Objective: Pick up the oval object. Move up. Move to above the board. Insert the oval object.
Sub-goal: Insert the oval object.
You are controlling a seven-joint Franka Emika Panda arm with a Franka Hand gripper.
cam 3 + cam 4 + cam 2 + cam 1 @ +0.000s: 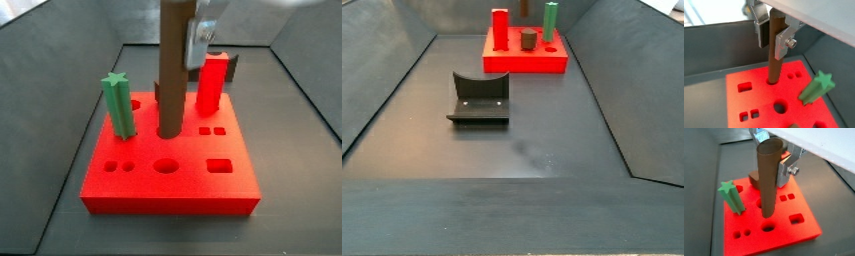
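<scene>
Closest to the wrist cameras, the end effector (774, 35) hangs over the board (784, 235), its silver fingers (785, 39) clamped on the upper part of the oval object (767, 180). That long brown peg hangs upright, its lower end in the air above the board in both wrist views. Going by size, the dark counter (516, 150) comes first, with the fixture (478, 99) near its middle and well apart from the board at the far end. Next is the bright red board, then the tall oval object, then the red square post (211, 84) behind it. A green star-topped peg (120, 105) stands beside the oval object. A short dark brown peg (528, 39) is smallest.
</scene>
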